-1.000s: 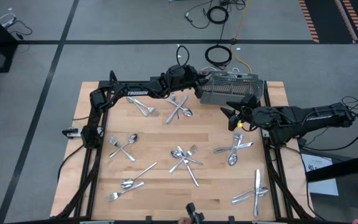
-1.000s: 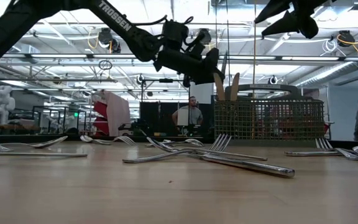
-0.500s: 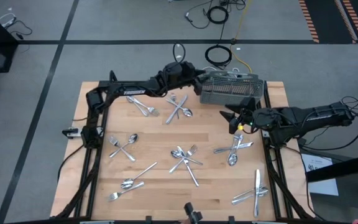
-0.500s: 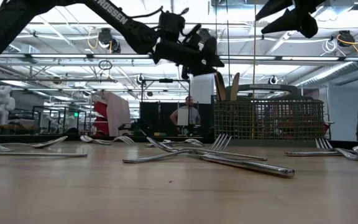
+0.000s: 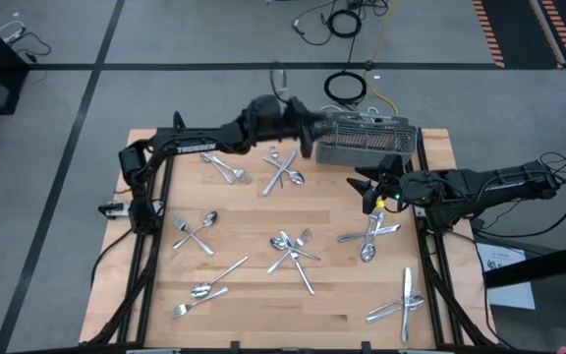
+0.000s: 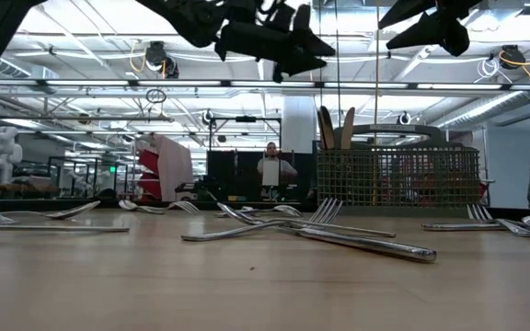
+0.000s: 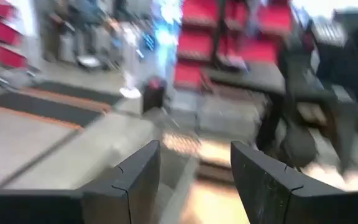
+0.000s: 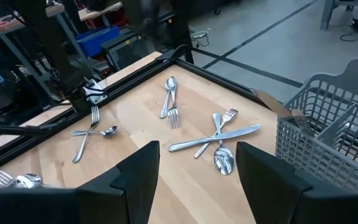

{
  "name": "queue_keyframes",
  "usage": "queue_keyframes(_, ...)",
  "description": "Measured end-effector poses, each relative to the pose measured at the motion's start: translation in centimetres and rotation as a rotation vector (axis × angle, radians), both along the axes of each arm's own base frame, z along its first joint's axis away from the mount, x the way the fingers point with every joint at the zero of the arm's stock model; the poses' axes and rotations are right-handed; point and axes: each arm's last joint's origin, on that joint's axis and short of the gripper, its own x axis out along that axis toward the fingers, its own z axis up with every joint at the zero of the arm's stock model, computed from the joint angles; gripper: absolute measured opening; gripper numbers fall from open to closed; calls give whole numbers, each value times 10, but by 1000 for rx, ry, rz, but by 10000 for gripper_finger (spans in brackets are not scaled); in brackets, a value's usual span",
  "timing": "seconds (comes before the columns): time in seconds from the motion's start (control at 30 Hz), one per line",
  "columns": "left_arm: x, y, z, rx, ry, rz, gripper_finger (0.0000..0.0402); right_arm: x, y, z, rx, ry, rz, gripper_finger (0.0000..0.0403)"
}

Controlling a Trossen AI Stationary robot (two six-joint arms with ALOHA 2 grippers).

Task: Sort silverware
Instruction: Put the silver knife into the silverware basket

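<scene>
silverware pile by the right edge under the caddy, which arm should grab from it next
Right, probably. The right gripper hangs open and empty high above the table near that fork-and-spoon pile. The left gripper, also open, is raised at the caddy, farther away.

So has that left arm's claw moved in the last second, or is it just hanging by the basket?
Yes. The left gripper has, in the low view, risen higher above the basket's rim. Its jaws stand open and empty.

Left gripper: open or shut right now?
Open. The left gripper shows its two fingers spread apart with nothing between them.
</scene>
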Motion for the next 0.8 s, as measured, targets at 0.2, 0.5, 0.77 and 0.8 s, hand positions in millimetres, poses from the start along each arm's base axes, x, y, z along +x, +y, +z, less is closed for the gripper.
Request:
queue_keyframes(0.2,10,-29,-15,145,144,-101,201,0,0,0,-15,9,5,203)
queue_keyframes(0.5,17,-54,-20,207,198,-169,201,-3,-1,-5,-45,85,16,203)
queue_keyframes(0.77,19,-61,-20,162,203,-64,201,-8,0,-16,8,198,50,203)
queue_keyframes(0.8,20,-62,-20,137,200,-61,201,-9,0,-17,14,204,60,203)
